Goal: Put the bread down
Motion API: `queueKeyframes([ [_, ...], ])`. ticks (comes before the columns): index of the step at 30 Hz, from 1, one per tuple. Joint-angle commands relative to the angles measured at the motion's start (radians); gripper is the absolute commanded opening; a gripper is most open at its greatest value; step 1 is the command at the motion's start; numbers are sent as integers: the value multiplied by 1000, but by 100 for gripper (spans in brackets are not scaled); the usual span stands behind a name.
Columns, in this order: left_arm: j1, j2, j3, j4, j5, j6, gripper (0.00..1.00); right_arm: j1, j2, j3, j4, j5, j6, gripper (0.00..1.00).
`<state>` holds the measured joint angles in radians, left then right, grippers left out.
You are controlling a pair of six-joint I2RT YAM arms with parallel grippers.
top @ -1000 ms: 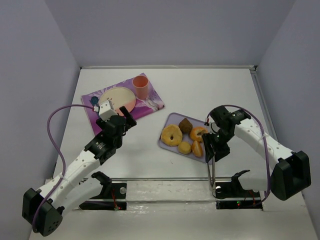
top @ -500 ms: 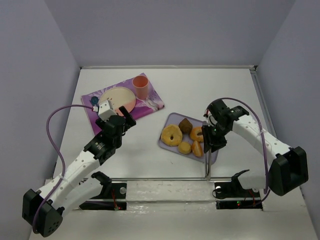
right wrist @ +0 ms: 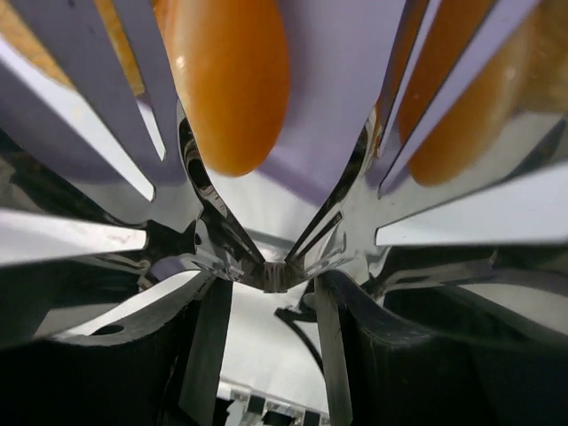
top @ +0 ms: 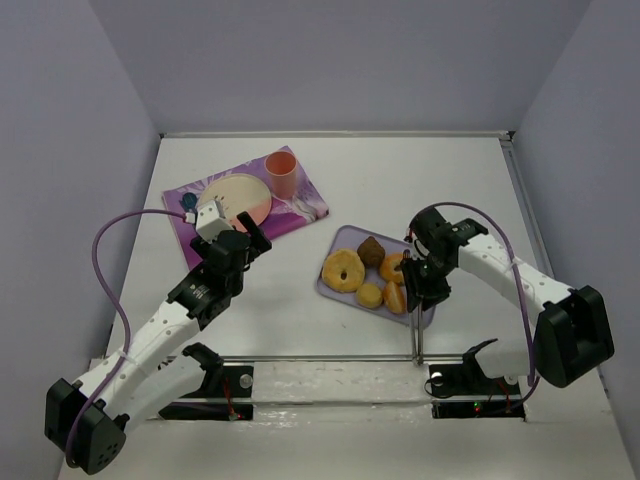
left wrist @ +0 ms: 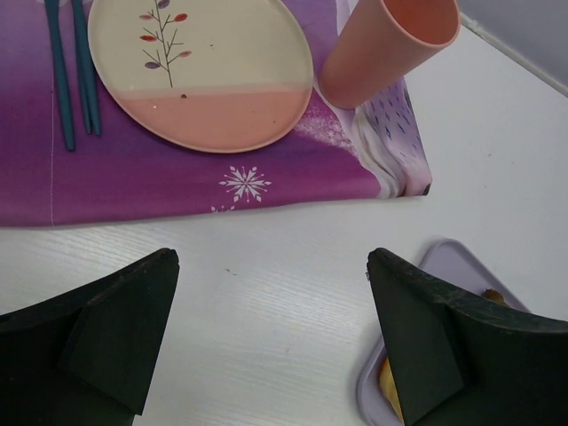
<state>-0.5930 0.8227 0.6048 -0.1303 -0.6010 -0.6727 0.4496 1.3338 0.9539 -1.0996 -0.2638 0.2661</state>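
Here the right gripper (top: 424, 284) is clenched on metal tongs (right wrist: 266, 266), their tips down at the bread (top: 396, 298), which lies on the lilac tray (top: 346, 240), near right, beside 1 pale bun (top: 370, 295). The left gripper (left wrist: 271, 266) hangs over the table (top: 400, 180), its 2 jaws released.

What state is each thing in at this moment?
Left gripper: open, empty.
Right gripper: shut on the tongs.
Tongs: blades apart, low over the purple tray.
Bread: lying on the tray.
Pink cup: upright on the placemat.
Plate: bare, on the placemat.
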Motion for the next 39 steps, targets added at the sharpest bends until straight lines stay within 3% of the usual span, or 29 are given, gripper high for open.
queueKeyframes([
  [1,10,6,26,34,-13,10,99,29,-31,-26,139,204,102,47],
  [17,13,-25,16,24,-14,5,99,87,61,-60,250,250,153,51],
  [26,16,-34,13,24,-14,2,99,100,-71,-72,144,259,182,51],
  [30,16,-30,13,24,-11,2,99,100,-148,-93,135,226,193,45],
  [34,18,-31,16,21,-10,4,99,100,-199,-106,92,44,162,46],
  [39,18,-34,13,21,-8,1,99,219,-228,-112,-23,0,212,47],
])
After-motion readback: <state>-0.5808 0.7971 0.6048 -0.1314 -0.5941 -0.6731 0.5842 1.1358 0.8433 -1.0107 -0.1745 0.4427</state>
